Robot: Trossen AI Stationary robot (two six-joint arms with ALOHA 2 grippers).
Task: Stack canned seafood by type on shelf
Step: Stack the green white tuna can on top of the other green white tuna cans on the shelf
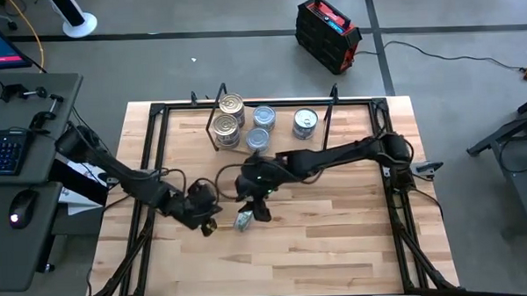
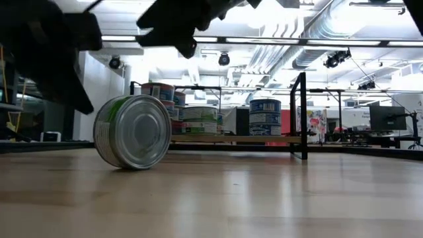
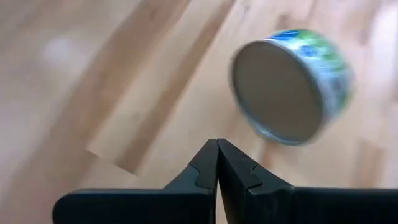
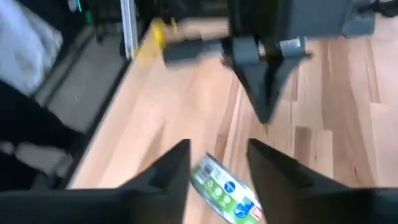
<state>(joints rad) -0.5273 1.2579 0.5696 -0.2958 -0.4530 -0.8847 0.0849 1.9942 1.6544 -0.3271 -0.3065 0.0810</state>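
Note:
A green-and-white labelled tin of canned seafood [image 1: 243,221] stands on its rim on the tabletop, its shiny flat face [image 2: 137,132] turned toward the table's near edge. My right gripper [image 4: 217,163] hangs open above it, a finger on each side, clear of the tin [image 4: 225,191]. My left gripper [image 3: 217,149] is shut with nothing in it, just to the left of the tin [image 3: 291,87]. At the table's far side several tins [image 1: 231,105] stand, some stacked, on the shelf [image 2: 231,139].
The shelf's black wire uprights [image 2: 303,112] rise at the far side. A black frame [image 1: 150,161] runs around the tabletop. Bare wood lies to the right of and nearer than the tin. A desk with a keyboard [image 1: 0,148] stands beyond the table's left edge.

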